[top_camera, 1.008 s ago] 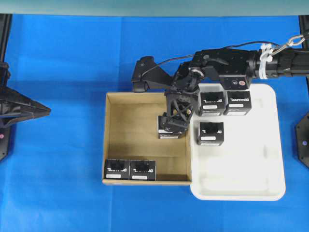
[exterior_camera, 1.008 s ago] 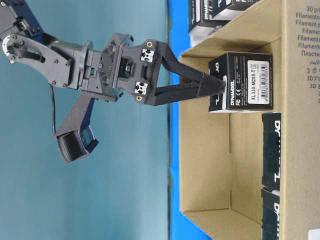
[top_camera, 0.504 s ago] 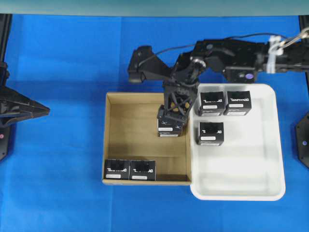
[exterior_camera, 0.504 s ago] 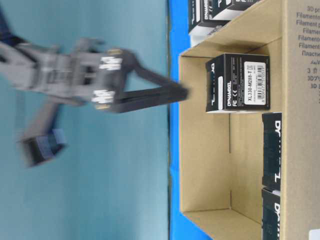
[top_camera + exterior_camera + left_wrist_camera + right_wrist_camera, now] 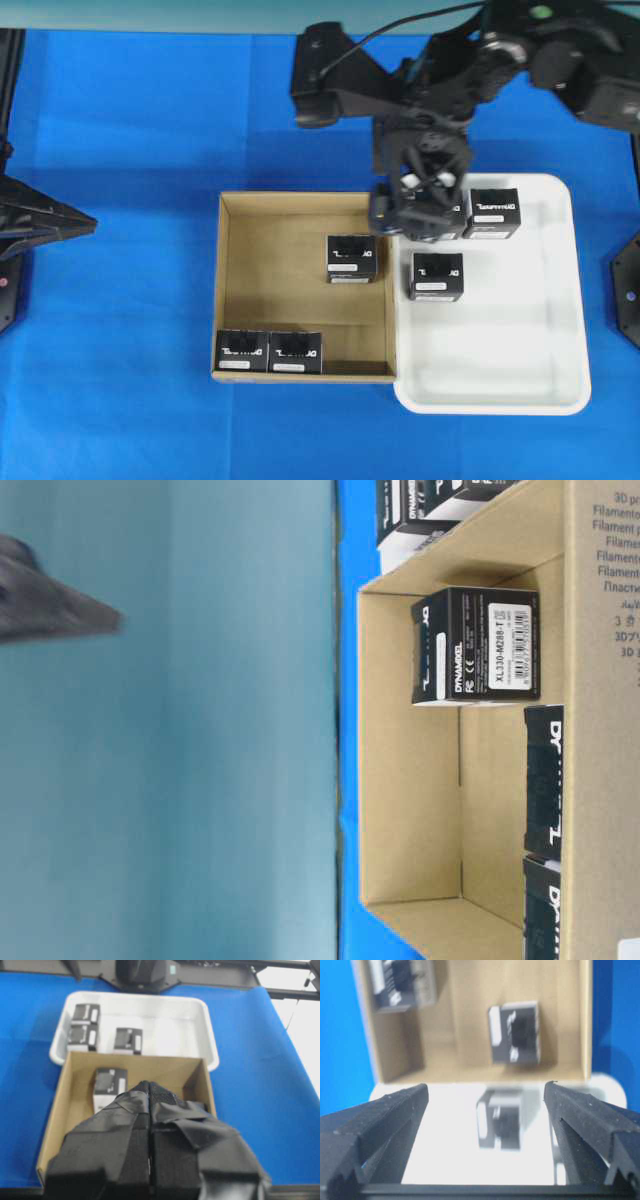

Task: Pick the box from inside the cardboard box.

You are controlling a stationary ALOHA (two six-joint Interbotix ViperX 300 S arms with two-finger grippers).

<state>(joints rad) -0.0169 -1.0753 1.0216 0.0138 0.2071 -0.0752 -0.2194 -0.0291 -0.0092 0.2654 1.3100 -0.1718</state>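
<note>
The cardboard box (image 5: 300, 300) lies in the middle, with three black boxes in it. One box (image 5: 351, 258) stands near its right wall, also visible from table level (image 5: 475, 645) and in the right wrist view (image 5: 515, 1032). Two more boxes (image 5: 268, 351) sit side by side at the front left. My right gripper (image 5: 415, 205) hovers open and empty above the carton's back right corner and the tray's edge. Its fingers (image 5: 395, 1110) stand wide apart. My left gripper (image 5: 150, 1087) is shut and empty, parked far left of the carton (image 5: 197, 1067).
A white tray (image 5: 500, 340) adjoins the carton's right side and holds black boxes (image 5: 437, 276) (image 5: 492, 212); the gripper partly covers a third. Blue cloth (image 5: 130, 130) covers the table. The right arm (image 5: 480, 70) reaches across the back.
My right gripper, which stood around the box near the carton's right wall, has risen and swung back and right over the tray's edge, empty. That box stays in the carton.
</note>
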